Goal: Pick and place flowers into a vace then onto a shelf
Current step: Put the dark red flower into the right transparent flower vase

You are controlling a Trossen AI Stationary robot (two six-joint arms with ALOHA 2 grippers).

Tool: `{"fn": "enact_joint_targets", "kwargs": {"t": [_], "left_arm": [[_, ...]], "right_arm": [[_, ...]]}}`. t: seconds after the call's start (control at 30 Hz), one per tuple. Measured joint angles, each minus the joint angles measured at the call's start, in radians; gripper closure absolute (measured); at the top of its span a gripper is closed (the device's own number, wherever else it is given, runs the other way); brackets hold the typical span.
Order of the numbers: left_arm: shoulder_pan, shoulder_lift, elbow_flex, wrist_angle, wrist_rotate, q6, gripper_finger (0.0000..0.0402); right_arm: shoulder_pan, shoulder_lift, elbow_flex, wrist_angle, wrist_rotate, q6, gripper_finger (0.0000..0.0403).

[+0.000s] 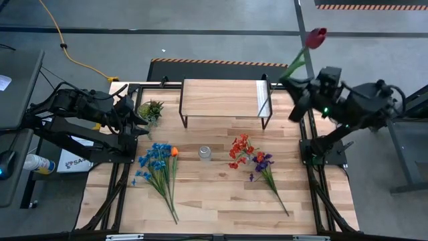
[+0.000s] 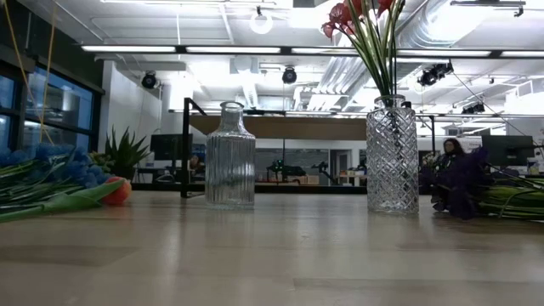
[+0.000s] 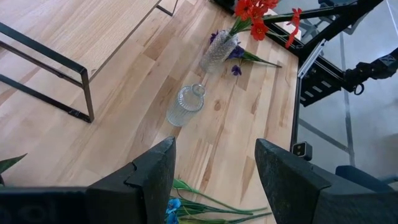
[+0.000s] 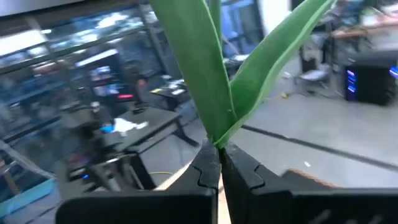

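Plank tabletop, high view: shelf at 12 o'clock; blue flowers lying at 8; red flowers right of centre; right gripper at 2, off table edge, holding maroon tulip.

Low view: ribbed vase empty; diamond-cut vase holds red stems.

Left wrist view: left gripper jaws apart, empty.

Right wrist view: jaws clenched on green stem.

Overhead looks straight down; low camera sits at tabletop height, both seeing the ribbed bottle.
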Motion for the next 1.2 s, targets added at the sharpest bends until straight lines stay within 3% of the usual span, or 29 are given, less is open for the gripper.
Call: {"fn": "enact_joint_targets", "kwargs": {"t": [0.27, 0.43, 0.6, 0.67, 0.97, 1.2], "left_arm": [[0.0, 0.0, 0.0, 0.0, 0.0, -0.004, 0.0149], [0.0, 0.0, 0.0, 0.0, 0.0, -0.007, 0.0149], [0.0, 0.0, 0.0, 0.0, 0.0, -0.007, 0.0149], [0.0, 0.0, 0.0, 0.0, 0.0, -0.007, 0.0149], [0.0, 0.0, 0.0, 0.0, 0.0, -0.008, 0.0149], [0.0, 0.0, 0.0, 0.0, 0.006, -0.008, 0.0149]], "right_arm": [[0.175, 0.09, 0.0, 0.038, 0.057, 0.04, 0.0403], [0.331, 0.128, 0.0, 0.031, 0.209, 0.098, 0.0403], [0.496, 0.186, 0.0, 0.031, 0.448, 0.148, 0.0403], [0.539, 0.221, 0.0, 0.034, 0.486, 0.152, 0.0403], [0.503, 0.378, 0.0, 0.006, 0.485, 0.199, 0.0403], [0.477, 0.398, 0.0, -0.103, 0.485, 0.226, 0.0403]]}}
